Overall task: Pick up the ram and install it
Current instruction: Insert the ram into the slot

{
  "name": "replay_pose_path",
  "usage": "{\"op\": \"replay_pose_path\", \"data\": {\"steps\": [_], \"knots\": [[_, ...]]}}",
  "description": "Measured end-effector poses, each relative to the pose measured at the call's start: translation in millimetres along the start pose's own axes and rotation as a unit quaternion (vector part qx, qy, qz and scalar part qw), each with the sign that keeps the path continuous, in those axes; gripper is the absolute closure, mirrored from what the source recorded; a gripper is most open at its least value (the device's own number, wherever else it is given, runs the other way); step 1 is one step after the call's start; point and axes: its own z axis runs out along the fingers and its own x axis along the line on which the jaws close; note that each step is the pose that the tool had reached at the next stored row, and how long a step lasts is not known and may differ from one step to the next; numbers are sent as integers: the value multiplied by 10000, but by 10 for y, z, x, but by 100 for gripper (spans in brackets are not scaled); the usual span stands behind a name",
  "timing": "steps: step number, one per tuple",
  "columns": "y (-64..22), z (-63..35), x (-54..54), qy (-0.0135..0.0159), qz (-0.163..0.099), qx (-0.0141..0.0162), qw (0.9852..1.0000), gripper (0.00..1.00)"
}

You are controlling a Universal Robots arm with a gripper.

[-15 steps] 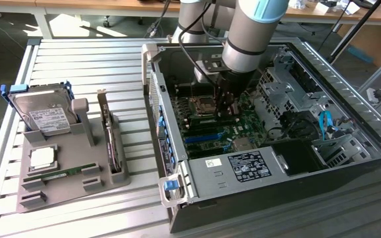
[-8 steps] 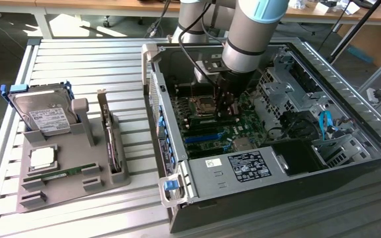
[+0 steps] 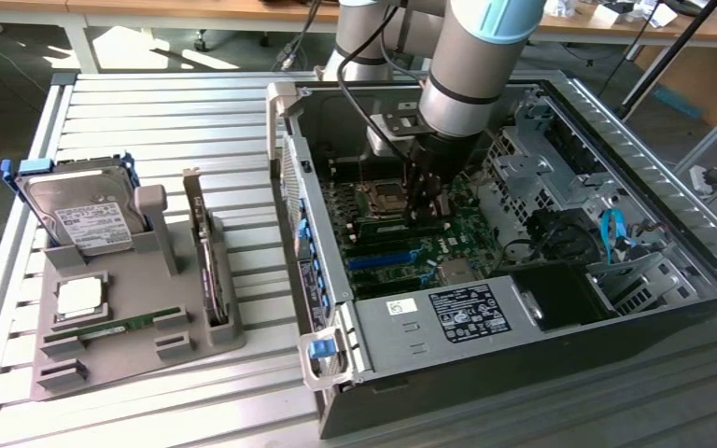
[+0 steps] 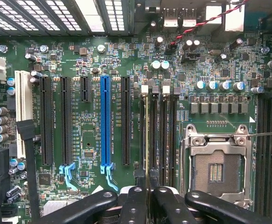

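The silver, round arm (image 3: pixel 477 56) reaches straight down into the open computer case (image 3: pixel 633 140), a grey metal box lying on its side. At its tip, the black gripper (image 3: pixel 431 201) hangs low over the green board (image 4: pixel 89 70), which is bumpy with tiny parts and little round cans.

The gripper (image 4: pixel 147 198) has smooth, dark, rounded fingers (image 4: pixel 133 205) with small screws. They are pressed close together on the ram (image 4: pixel 147 135). The wrist view looks at the ram from its thin edge, so it looks like a skinny pale line. It stands up straight in the row of long black slots (image 4: pixel 166 135), just beside the shiny square chip socket (image 4: pixel 218 165). It seems to sit in its slot, but I cannot tell if it is pushed all the way in. A long blue slot (image 4: pixel 105 121) lies further off.

On the tabletop (image 3: pixel 160 112), made of long metal strips, is a grey plastic holder (image 3: pixel 134 350). It sits well apart from the gripper, on the exterior view's left. It holds a silver boxy hard drive (image 3: pixel 85 210), a tall dark card (image 3: pixel 209 261) and a second thin green stick (image 3: pixel 109 329) standing on its long edge.
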Motion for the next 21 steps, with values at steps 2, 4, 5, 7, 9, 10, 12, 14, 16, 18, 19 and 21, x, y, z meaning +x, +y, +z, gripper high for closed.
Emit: {"op": "replay_pose_path", "data": {"steps": [2,4,5,7,9,10,12,14,16,18,19,21], "knots": [[0,0,0,0,2,0,10000,88],[0,0,0,0,6,0,10000,88],[0,0,0,0,6,0,10000,88],[0,0,0,0,7,0,10000,88],[0,8,0,1,7,0,10000,88],[0,12,1,0,7,0,10000,88],[1,16,2,1,7,0,10000,88],[0,16,1,1,7,0,10000,88],[0,17,1,0,7,0,10000,88],[-1,19,0,-3,6,2,10000,87],[-1,19,0,-2,6,1,10000,81],[0,17,1,0,6,0,10000,74]]}}
